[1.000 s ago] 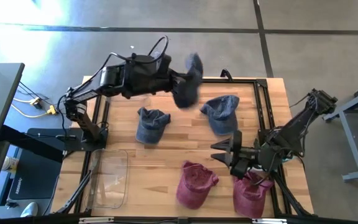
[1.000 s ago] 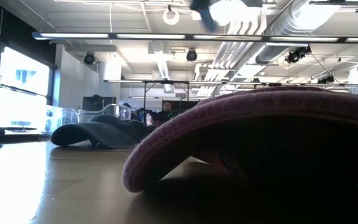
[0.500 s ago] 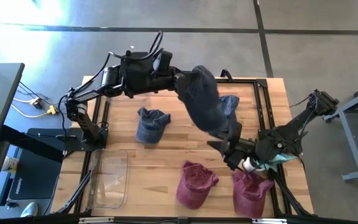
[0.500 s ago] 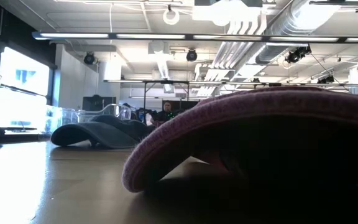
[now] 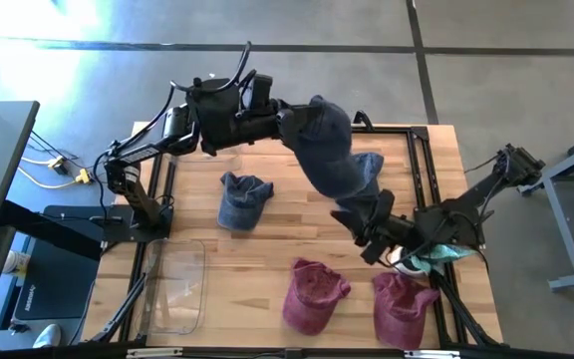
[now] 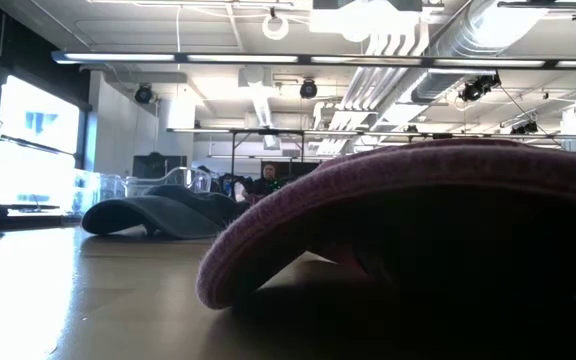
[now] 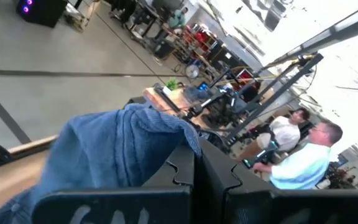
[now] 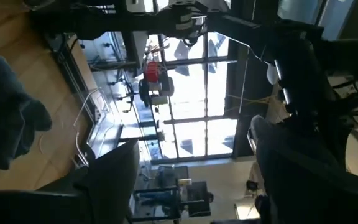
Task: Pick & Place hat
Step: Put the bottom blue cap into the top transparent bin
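One blue hat (image 5: 329, 150) carried farther right

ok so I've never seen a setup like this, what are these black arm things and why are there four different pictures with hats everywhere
These are two robot arms at a wooden table. One picture looks straight down from overhead, one sits level with the tabletop, and two come from cameras on the arms' wrists. The left gripper has its jaws shut on a blue hat, holding it in the air. The right gripper is below it, jaws open, holding nothing. Lying on the table are two more blue hats and two maroon hats, plus a clear bin at one corner.
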